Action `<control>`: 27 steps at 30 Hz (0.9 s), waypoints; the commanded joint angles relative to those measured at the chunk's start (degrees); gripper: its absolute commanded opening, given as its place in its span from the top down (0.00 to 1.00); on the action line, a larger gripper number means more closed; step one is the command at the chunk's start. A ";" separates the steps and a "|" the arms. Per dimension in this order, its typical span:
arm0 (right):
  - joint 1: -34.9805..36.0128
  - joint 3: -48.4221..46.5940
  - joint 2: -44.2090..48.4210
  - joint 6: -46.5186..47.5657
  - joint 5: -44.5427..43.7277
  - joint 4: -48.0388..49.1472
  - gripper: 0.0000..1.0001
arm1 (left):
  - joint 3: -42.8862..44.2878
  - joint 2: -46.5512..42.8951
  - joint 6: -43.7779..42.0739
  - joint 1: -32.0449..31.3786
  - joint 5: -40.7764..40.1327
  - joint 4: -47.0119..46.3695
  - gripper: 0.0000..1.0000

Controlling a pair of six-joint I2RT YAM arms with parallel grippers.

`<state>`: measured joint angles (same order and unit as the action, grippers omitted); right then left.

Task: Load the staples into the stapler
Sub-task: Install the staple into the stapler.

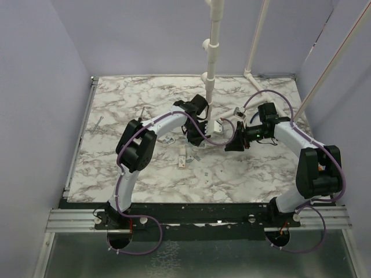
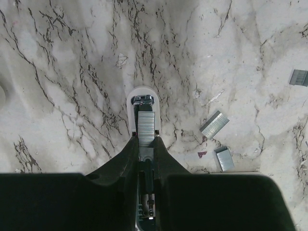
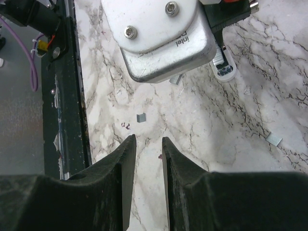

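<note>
My left gripper (image 2: 146, 139) is shut on a strip of staples, over the stapler (image 2: 143, 98), a small white body whose rounded tip points away over the marble table. The silvery strip is over its exposed channel, reaching just in front of my fingertips. A spring and a teal part show deep between the fingers. My right gripper (image 3: 148, 139) is open and empty, hovering above bare marble. The stapler's tip (image 3: 224, 67) shows at the upper right of the right wrist view, apart from that gripper. In the top view the left gripper (image 1: 201, 125) and right gripper (image 1: 231, 143) are close together mid-table.
Loose staple strips (image 2: 214, 124) (image 2: 224, 159) (image 2: 299, 77) lie right of the stapler. Small staple pieces (image 3: 141, 117) (image 3: 274, 138) lie near the right gripper. The left wrist's camera housing (image 3: 163, 38) hangs ahead of it. A black rail (image 3: 62, 96) marks the table's near edge. White pipes (image 1: 211, 52) stand at the back.
</note>
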<state>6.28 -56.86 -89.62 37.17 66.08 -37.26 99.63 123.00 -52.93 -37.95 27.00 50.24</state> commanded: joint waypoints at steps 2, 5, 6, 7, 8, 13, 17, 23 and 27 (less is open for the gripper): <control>-0.15 -1.33 -0.96 1.13 0.88 -1.29 0.68 | 1.01 -2.03 0.19 0.68 2.22 0.29 1.00; -0.17 -1.34 -0.95 1.15 0.89 -1.29 0.68 | 1.01 -1.80 0.21 0.72 2.01 0.24 1.00; -0.14 -1.37 -0.96 1.15 0.83 -1.27 0.68 | 1.06 -1.67 0.19 0.74 1.94 0.23 1.00; -0.13 -1.33 -0.98 1.15 0.94 -1.29 0.68 | 1.01 -1.55 0.19 0.77 1.87 0.23 1.00; -0.21 -1.33 -0.97 1.15 0.94 -1.29 0.68 | 1.00 -1.41 0.30 0.78 1.83 0.24 1.00; -0.22 -1.39 -0.93 1.15 0.93 -1.33 0.68 | 1.11 -1.08 0.45 0.70 1.81 0.25 1.00; -0.22 -1.52 -1.14 1.24 0.97 -1.44 0.68 | 1.26 -1.47 0.91 0.70 2.62 0.24 1.00; -0.19 -1.65 -1.12 1.39 1.06 -1.63 0.68 | 0.89 -2.61 6.07 0.69 2.91 -2.59 1.00; -0.20 -1.66 -1.04 1.42 1.07 -1.69 0.68 | -0.34 -3.67 10.22 0.69 2.32 -5.81 1.00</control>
<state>6.28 -57.06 -90.11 37.47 66.08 -37.43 99.63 122.87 -48.05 -37.28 27.83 48.34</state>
